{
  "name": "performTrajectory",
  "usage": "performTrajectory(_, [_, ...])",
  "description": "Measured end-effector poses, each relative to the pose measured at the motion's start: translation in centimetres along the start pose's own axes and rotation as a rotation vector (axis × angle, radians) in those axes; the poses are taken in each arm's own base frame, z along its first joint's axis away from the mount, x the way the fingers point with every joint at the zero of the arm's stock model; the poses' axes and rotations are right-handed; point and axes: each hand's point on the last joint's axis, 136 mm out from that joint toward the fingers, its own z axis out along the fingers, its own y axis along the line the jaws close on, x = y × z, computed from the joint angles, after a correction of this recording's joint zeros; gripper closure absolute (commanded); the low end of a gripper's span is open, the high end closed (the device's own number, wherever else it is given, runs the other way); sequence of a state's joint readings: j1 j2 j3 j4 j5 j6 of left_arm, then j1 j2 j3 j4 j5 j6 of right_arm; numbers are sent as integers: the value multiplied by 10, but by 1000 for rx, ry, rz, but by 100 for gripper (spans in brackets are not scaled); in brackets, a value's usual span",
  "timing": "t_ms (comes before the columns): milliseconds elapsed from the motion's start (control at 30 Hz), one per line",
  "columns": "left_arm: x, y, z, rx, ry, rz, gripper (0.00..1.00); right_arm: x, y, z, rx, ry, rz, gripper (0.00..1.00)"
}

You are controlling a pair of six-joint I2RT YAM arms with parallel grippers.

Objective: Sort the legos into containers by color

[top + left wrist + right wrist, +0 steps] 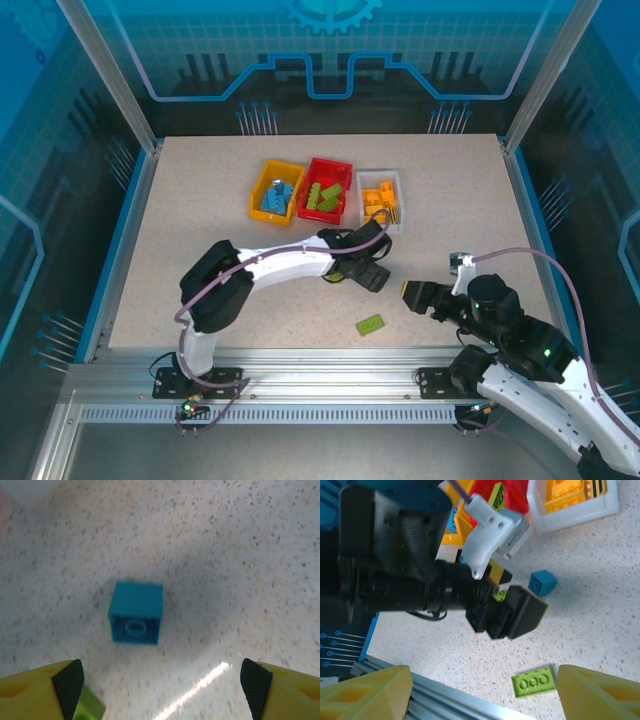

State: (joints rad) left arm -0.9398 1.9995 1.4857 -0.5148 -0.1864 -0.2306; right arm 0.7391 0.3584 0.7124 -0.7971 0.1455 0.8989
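Left wrist view: a small blue studded plastic brick lies tipped on its side on the speckled bench, with the hollow underside facing the camera. The left fingers are spread wide and clamp nothing. The blue brick sits ahead of them, roughly centred on the gap. A sliver of a lime-green plastic brick lies just beside the left-hand pad.

Right wrist view gives you the side angle. The blue brick is just beside the black head of the left arm, apart from it. The right fingers are wide apart and hold nothing. A flat lime-green studded plate lies on the bench between them, near the front rail.

Top view gives you the layout. There are three open plastic bins in a row on the far side:
- The yellow-orange bin holds blue bricks.
- The red bin holds green bricks.
- The white bin holds orange bricks.

The left arm reaches in just in front of the white bin. The flat green plate lies well short of the bins, near the bench's front edge, between the two arms.
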Motion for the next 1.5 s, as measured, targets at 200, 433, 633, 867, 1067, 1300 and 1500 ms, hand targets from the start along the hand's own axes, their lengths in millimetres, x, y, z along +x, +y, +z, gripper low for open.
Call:
performTrajectory(200, [4, 5, 30, -27, 59, 48, 32, 12, -8, 6, 27, 47, 17, 23])
performTrajectory(433, [7, 20, 44, -44, 88, 30, 56, 15, -10, 11, 42, 70, 19, 23])
performTrajectory(633, [3, 22, 43, -44, 78, 32, 66, 16, -10, 12, 45, 76, 19, 24])
performTrajectory(867, [5, 29, 23, -43, 55, -2, 67, 18, -4, 17, 24, 93, 2, 27])
performTrajectory(1067, [-22, 96, -53, -64, -89, -188, 66, 34, 24, 56, -25, 203, -106, 28])
performTrajectory(1300, [-33, 231, -101, -180, -193, -464, 66, 41, 75, 108, -85, 247, -232, 31])
performTrajectory(1500, [-44, 302, -80, -197, -135, -600, 64, 20, 115, 138, -125, 199, -247, 33])
